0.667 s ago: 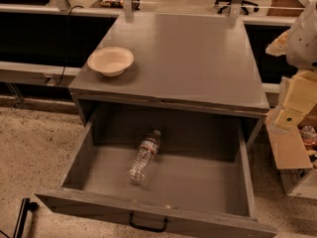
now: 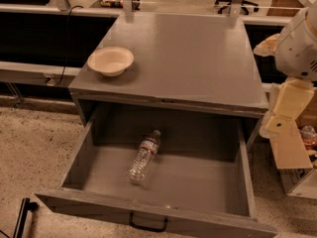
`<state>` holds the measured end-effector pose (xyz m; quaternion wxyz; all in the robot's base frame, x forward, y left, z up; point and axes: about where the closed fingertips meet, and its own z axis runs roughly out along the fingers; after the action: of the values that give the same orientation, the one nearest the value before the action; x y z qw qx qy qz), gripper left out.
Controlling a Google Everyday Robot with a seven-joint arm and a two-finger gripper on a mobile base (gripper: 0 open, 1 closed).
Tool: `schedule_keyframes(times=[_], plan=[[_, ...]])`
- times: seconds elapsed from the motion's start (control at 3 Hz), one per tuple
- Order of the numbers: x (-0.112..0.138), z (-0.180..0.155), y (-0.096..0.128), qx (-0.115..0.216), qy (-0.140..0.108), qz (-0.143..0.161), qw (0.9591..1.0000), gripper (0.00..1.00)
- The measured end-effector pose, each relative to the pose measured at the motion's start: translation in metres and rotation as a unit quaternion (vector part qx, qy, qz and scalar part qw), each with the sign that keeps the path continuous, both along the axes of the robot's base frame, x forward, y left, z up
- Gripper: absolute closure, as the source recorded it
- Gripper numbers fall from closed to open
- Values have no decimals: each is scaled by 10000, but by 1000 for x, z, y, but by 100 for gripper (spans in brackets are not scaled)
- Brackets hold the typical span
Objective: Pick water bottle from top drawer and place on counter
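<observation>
The water bottle (image 2: 144, 156) lies on its side on the floor of the open top drawer (image 2: 89, 152), cap pointing to the back, a little left of the middle. The drawer is pulled far out, and its black handle (image 2: 148, 222) shows at the front. The grey counter (image 2: 193, 58) is the cabinet top above it. My gripper (image 2: 280, 125) hangs on the pale arm at the right edge of the view. It is beside the cabinet's right front corner, outside the drawer and well apart from the bottle.
A cream bowl (image 2: 110, 60) stands on the counter's left front part. Long pale ledges with dark panels (image 2: 34, 38) run behind the cabinet. A box with items (image 2: 302, 172) sits on the floor to the right. A black bar (image 2: 22, 217) is at the lower left.
</observation>
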<state>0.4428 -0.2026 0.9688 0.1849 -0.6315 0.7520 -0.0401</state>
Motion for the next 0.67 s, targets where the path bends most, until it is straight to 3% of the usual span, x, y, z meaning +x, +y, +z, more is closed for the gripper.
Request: schedule_keyframes(times=[0.33, 0.67], plan=[[15, 1, 7, -25, -400, 313, 9987, 0], [16, -8, 16, -316, -257, 536, 9977, 0]])
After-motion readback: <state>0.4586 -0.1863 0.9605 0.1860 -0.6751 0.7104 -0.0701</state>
